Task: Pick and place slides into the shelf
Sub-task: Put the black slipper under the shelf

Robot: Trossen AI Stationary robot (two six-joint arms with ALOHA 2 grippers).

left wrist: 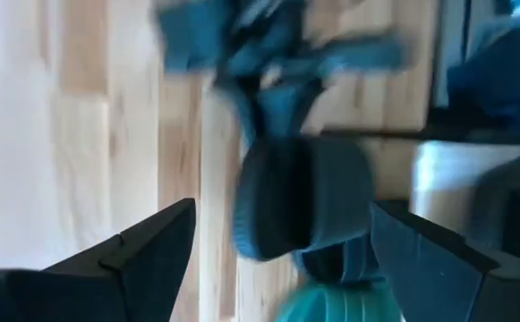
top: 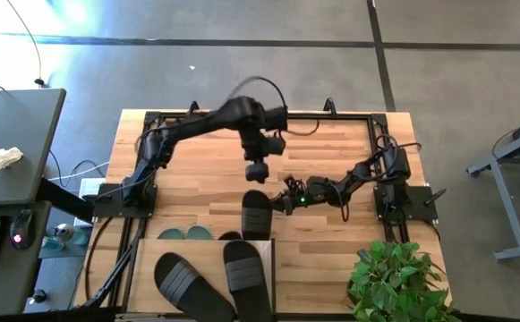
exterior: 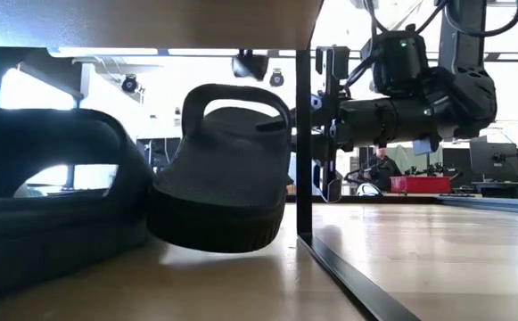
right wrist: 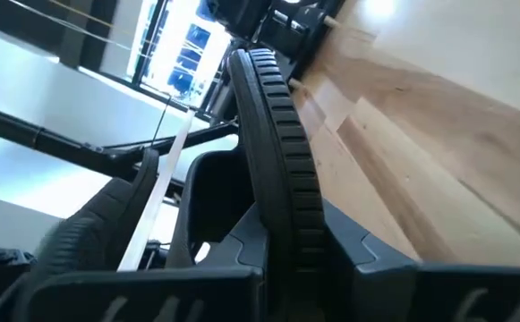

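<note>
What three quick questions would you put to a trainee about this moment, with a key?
1. True or false: the right gripper is shut on a black slide at the edge of the shelf.
2. The left gripper is: A) holding a green slide, B) open and empty above the table, C) resting on the shelf top.
3. What colour are the slides peeking out from under the shelf's top board?

Key: 1 true; 2 B; 3 green.
</note>
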